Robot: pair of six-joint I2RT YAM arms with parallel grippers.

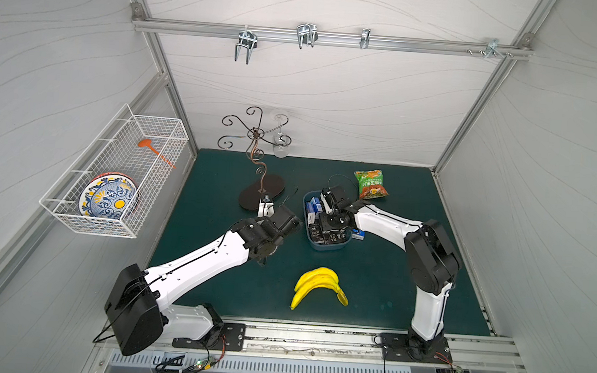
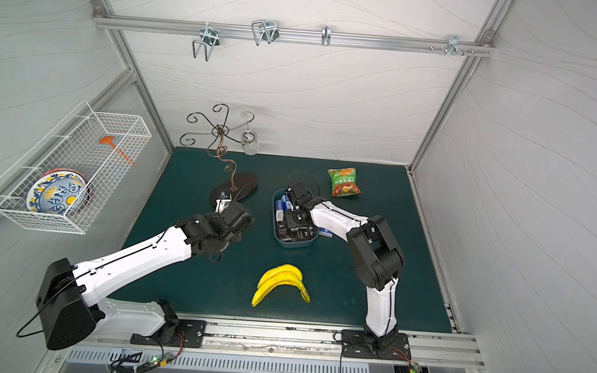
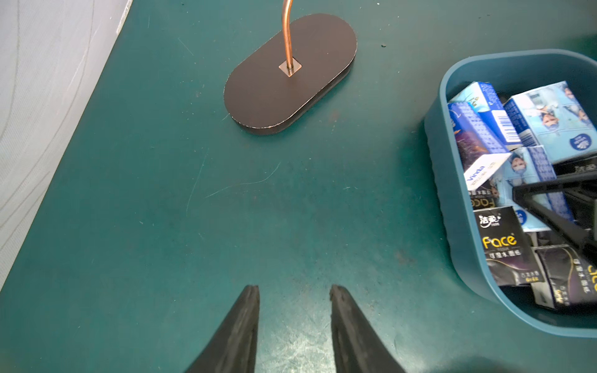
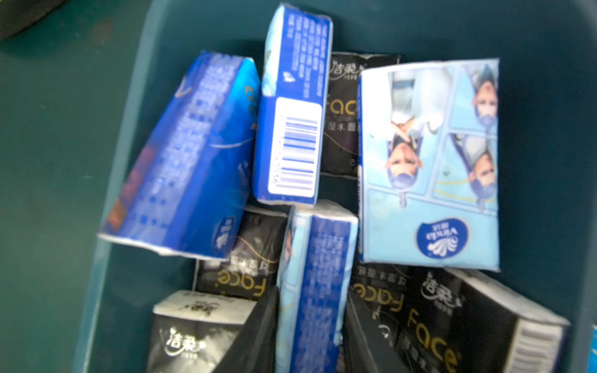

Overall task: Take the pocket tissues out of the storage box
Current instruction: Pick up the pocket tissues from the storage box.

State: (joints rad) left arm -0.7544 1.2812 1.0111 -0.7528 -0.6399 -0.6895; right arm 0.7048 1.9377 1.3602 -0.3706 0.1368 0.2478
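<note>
The storage box (image 1: 325, 247) is a blue-grey tub at mid-table, seen in both top views (image 2: 294, 244). It holds several pocket tissues, blue-and-white packs (image 4: 429, 161) and black packs (image 3: 502, 245). My right gripper (image 4: 311, 290) reaches down into the box (image 4: 129, 161). Its two black fingers press both sides of a blue pack (image 4: 318, 258) that stands on edge. One blue pack (image 1: 358, 234) lies on the mat just right of the box. Left of the box (image 3: 452, 226), my left gripper (image 3: 294, 287) hangs over bare mat, open and empty.
A bunch of yellow bananas (image 1: 320, 285) lies in front of the box. A green-orange snack bag (image 1: 372, 185) lies behind it. A scrolled metal stand with a dark oval base (image 1: 261, 196) and a hanging glass (image 1: 281, 146) stands at the back left. A white wire basket (image 1: 116, 173) hangs on the left wall.
</note>
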